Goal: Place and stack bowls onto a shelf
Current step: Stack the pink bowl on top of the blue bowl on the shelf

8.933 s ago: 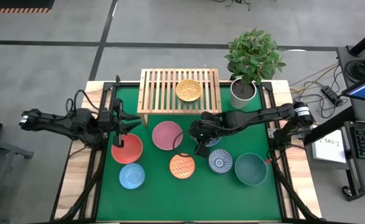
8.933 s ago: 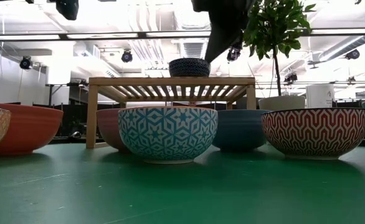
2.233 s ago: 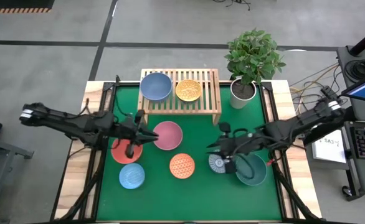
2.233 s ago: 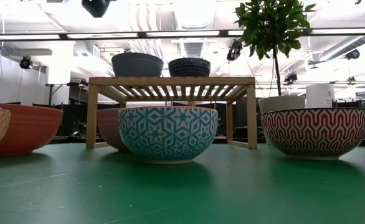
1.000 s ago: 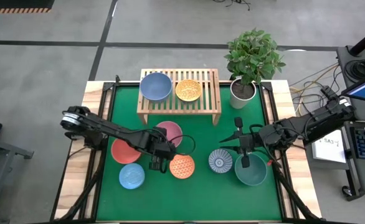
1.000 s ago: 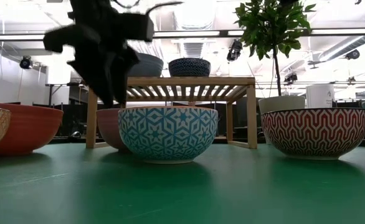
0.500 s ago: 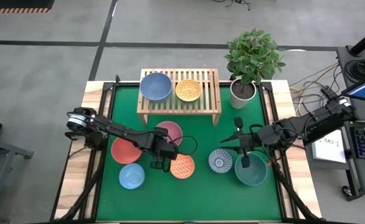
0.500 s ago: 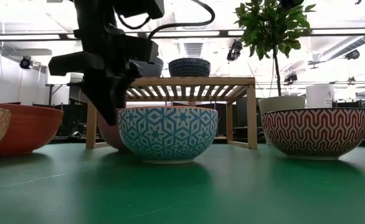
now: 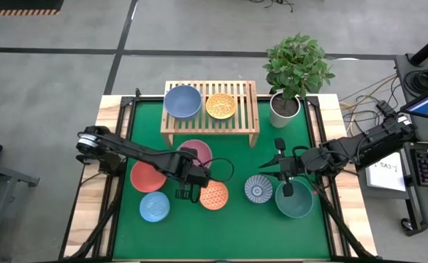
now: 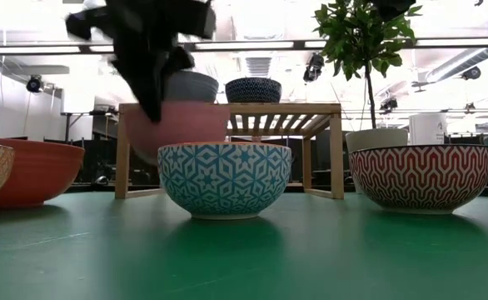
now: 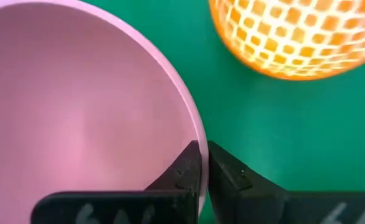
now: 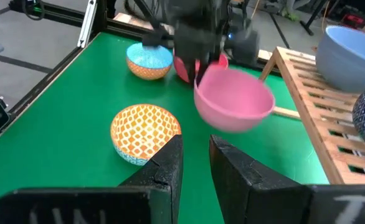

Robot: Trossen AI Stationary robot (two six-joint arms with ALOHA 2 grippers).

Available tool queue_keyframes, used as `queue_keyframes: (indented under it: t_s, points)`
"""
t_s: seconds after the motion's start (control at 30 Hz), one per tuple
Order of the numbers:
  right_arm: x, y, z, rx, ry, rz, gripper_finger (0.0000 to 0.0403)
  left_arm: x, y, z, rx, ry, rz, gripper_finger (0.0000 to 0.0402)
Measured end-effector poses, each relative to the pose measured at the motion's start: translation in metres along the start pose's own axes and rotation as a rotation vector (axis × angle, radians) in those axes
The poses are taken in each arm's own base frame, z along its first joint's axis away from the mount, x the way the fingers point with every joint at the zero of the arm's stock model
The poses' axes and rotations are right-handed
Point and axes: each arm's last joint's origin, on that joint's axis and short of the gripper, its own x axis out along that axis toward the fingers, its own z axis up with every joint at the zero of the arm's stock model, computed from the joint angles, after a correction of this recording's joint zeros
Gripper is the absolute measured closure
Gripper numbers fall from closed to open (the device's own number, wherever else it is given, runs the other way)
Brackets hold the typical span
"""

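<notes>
My left gripper is shut on the pink bowl and holds it in the air in front of the shelf's left part; in the low view the pink bowl hangs below my left gripper. The plain blue bowl and the yellow patterned bowl sit on the slatted top. On the green mat rest the red bowl, the light blue bowl, the orange patterned bowl, the blue-grey patterned bowl and the dark teal bowl. My right gripper hovers narrowly open above the blue-grey bowl's far side. My left gripper pinches the pink bowl's rim on its near left side, one finger inside the bowl and the other finger outside. The fingers come from above, pointing down. The bowl is lifted clear of the mat and sits nearly level.
A white pot with a green plant stands at the shelf's right end. The orange patterned bowl lies close beside the held bowl. Bare mat runs along the near edge. Black frame rails border the table.
My left gripper came down at the pink bowl's near rim, took hold of it, then rose. The pink bowl, which stood on the mat, is now lifted clear to about the height of the shelf top. My right arm has set the plain blue bowl on the shelf top and moved away.
</notes>
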Motion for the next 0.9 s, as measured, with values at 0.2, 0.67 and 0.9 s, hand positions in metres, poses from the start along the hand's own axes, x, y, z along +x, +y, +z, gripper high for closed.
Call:
queue_keyframes:
  t_s: [0.2,0.67,0.9]
  points:
    - [0.001,0.001,-0.004,-0.002,0.010,0.001,0.0335,-0.048,-0.002,0.008,0.014,-0.010,-0.077,0.0401]
    - [0.002,0.001,-0.004,-0.003,0.009,0.000,0.0335,-0.164,0.050,0.005,-0.016,-0.200,0.019,0.0401]
    - [0.002,0.001,-0.004,-0.002,0.002,-0.001,0.0335,-0.183,0.104,0.000,-0.018,-0.269,0.112,0.0401]
